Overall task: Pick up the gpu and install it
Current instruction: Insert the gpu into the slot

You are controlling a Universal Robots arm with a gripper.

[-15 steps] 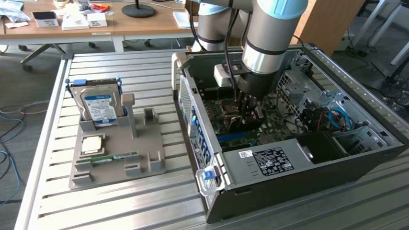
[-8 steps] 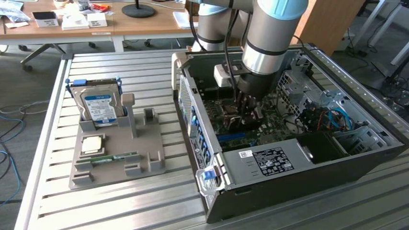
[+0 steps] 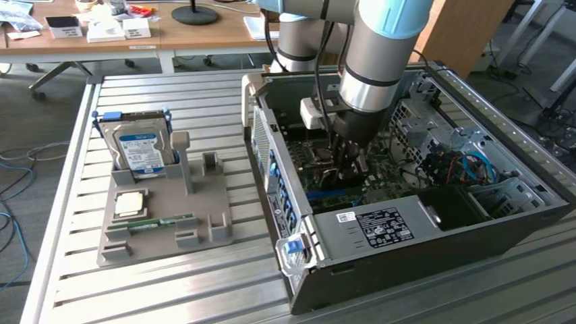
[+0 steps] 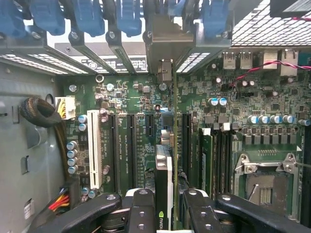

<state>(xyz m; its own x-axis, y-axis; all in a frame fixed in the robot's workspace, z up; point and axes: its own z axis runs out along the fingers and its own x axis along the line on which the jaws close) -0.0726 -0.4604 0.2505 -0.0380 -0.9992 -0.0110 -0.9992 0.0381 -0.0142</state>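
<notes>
gripper [image 4: 164,213] clamped on the gpu [image 4: 164,187], card held edge-on inside the PC case [image 3: 432,236], hanging over the motherboard [image 4: 252,97] slots, bracket end toward 12 o'clock rear openings so it lines up for seating.

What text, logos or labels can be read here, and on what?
Nvidia eye logo, no words: gpu edge, between the gripper fingers.
Hard drive blue-white label: too small.
Power supply stickers: too small.
Motherboard silkscreen: blurred.
</notes>
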